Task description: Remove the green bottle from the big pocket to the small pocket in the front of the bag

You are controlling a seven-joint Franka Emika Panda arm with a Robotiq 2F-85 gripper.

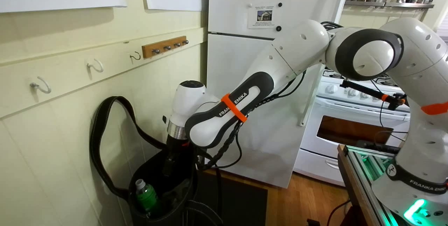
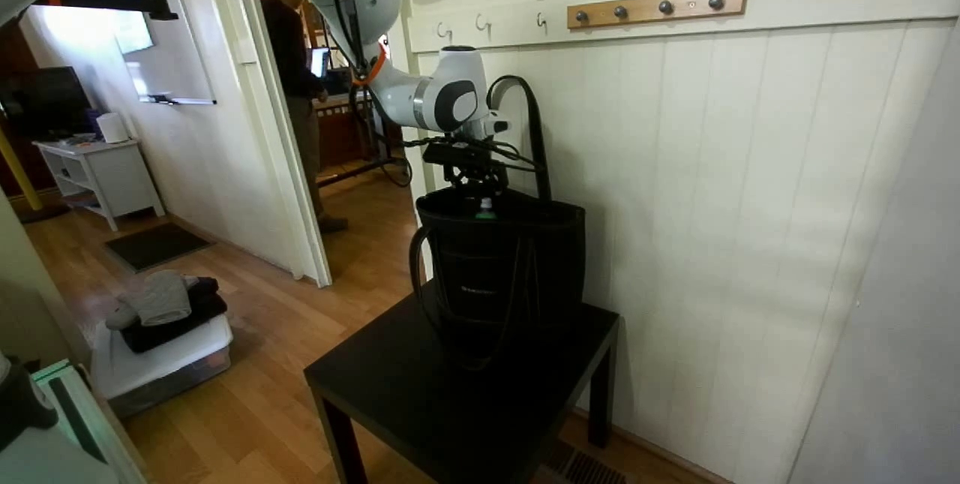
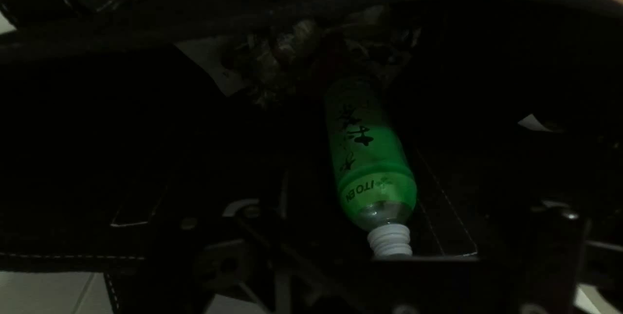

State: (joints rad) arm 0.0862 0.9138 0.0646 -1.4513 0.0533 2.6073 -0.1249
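The green bottle [image 3: 370, 153] leans inside the large compartment [image 1: 180, 188] of the black bag [image 2: 559, 274], its white cap [image 1: 140, 184] uppermost; in both exterior views the cap shows near the rim. The claw [image 3: 411, 221] reaches down from above into the bag's mouth. In the wrist view its jaws stand well apart, with the bottle's cap and neck seen in the space between them; whether either jaw touches the bottle I cannot tell. Near the bottle's lower end lie crumpled items [image 3: 287, 51], too dim to name. The bag stands upright on a black worktop [image 2: 450, 416], just beside the pale wall [image 2: 690, 169]; a strap [image 1: 98, 138] rises from it in a loop alongside that wall, while another strap [image 2: 415, 259] droops over its side. In an exterior view, a white fridge [image 1: 234, 61] and a stove [image 1: 353, 128] stand beyond the arm [image 1: 297, 45]; in an exterior view, a person [image 2: 291, 71] stands past a doorway [image 2: 276, 131].
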